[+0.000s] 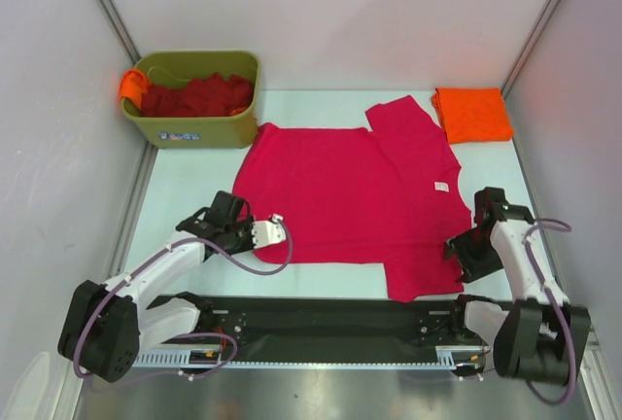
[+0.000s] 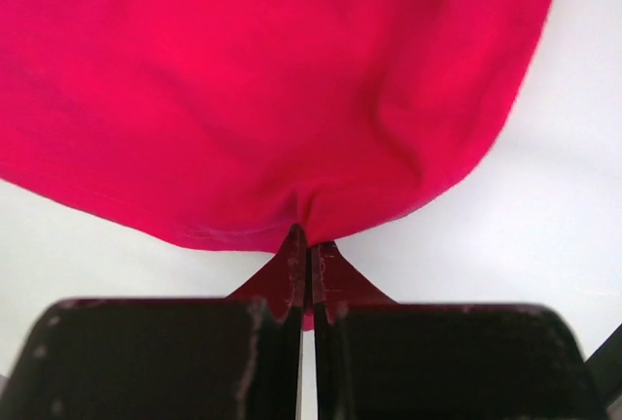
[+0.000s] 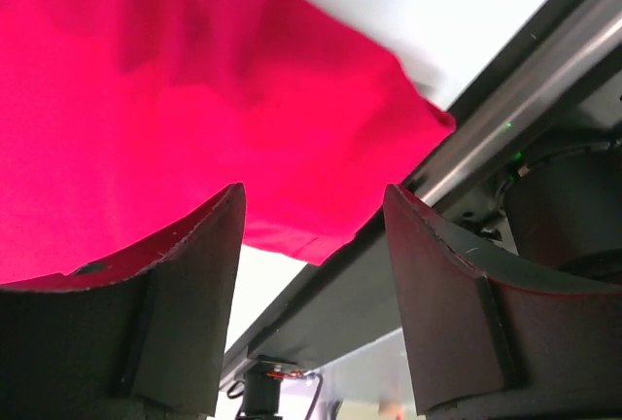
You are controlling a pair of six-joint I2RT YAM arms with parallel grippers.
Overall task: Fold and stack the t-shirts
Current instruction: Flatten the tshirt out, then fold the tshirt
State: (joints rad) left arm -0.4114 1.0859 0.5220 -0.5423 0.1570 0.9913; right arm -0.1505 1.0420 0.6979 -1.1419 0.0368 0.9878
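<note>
A crimson-pink t-shirt (image 1: 350, 192) with a small white neck label (image 1: 439, 187) lies spread on the table. My left gripper (image 1: 236, 228) is shut on its near-left hem, and the left wrist view shows the cloth (image 2: 272, 99) pinched between the closed fingers (image 2: 292, 274). My right gripper (image 1: 465, 251) is open by the shirt's near-right sleeve; its wrist view shows the cloth (image 3: 194, 99) just ahead of the spread fingers (image 3: 209, 245). A folded bright orange t-shirt (image 1: 471, 114) lies at the back right. Dark red t-shirts (image 1: 194, 96) fill the bin.
An olive-green plastic bin (image 1: 199, 126) stands at the back left, with orange cloth (image 1: 130, 85) hanging over its left rim. A black rail (image 1: 321, 328) runs along the near edge between the arm bases. Grey walls close in both sides.
</note>
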